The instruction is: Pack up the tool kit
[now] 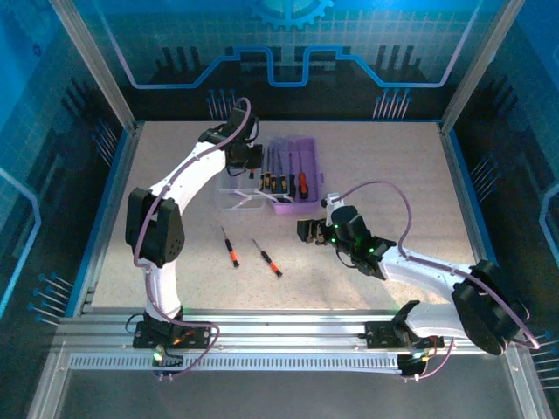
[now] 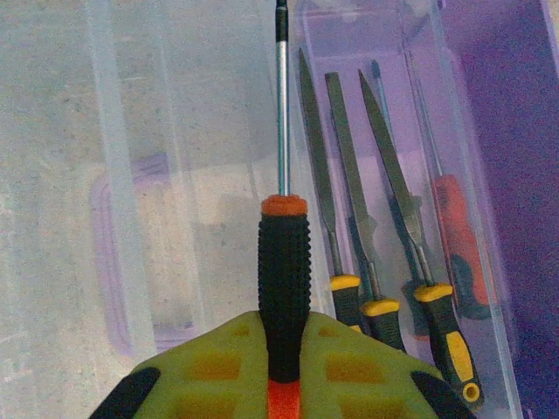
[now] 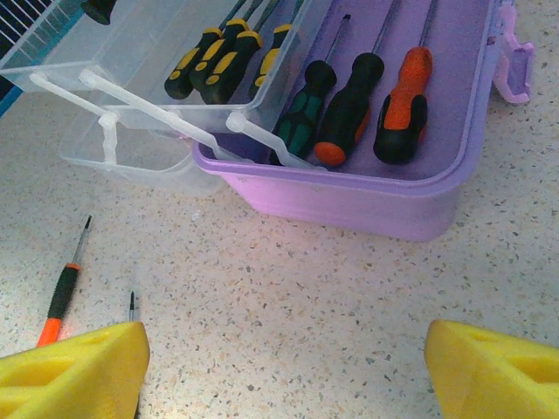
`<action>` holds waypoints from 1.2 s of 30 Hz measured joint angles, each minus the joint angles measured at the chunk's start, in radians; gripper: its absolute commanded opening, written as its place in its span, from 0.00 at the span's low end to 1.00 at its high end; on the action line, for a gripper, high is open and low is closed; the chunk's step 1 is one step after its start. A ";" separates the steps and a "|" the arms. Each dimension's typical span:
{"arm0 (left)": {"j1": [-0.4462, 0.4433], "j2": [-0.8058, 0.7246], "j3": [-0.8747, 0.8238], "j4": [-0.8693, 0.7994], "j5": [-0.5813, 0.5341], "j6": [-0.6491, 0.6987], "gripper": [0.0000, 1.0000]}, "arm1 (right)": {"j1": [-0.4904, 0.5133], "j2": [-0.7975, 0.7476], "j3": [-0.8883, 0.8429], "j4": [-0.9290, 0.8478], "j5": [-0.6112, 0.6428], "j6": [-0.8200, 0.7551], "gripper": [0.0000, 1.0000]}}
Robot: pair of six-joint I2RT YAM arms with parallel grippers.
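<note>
The purple case (image 1: pixel 301 175) of the tool kit lies open mid-table, its clear tray (image 1: pixel 240 196) swung out to the left. My left gripper (image 1: pixel 245 162) hovers over that tray, shut on a black-handled screwdriver (image 2: pixel 284 271) with an orange collar, shaft pointing away from the left gripper (image 2: pixel 284 371). Yellow-and-black handled tools (image 2: pixel 380 310) lie in the tray beside it. My right gripper (image 3: pixel 284 375) stands open over bare table just in front of the case (image 3: pixel 349 205), nothing between its fingers (image 3: pixel 74 371). Three larger screwdrivers (image 3: pixel 349 109) lie in the purple base.
Two slim orange-and-black screwdrivers (image 1: pixel 230 247) (image 1: pixel 267 258) lie loose on the table in front of the case, left of the right gripper (image 1: pixel 307 231). One of them (image 3: pixel 61 297) lies by the right gripper's left finger. Metal frame rails edge the table.
</note>
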 measured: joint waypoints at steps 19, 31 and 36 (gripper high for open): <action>0.002 0.030 0.044 -0.047 0.036 0.000 0.33 | -0.001 0.007 0.000 0.000 -0.008 0.003 0.83; 0.002 -0.071 -0.005 -0.045 0.040 -0.007 0.37 | -0.001 0.007 0.000 0.001 -0.027 0.008 0.82; 0.002 -0.309 -0.214 0.024 0.039 -0.045 0.39 | -0.001 0.007 0.000 0.001 -0.027 0.011 0.83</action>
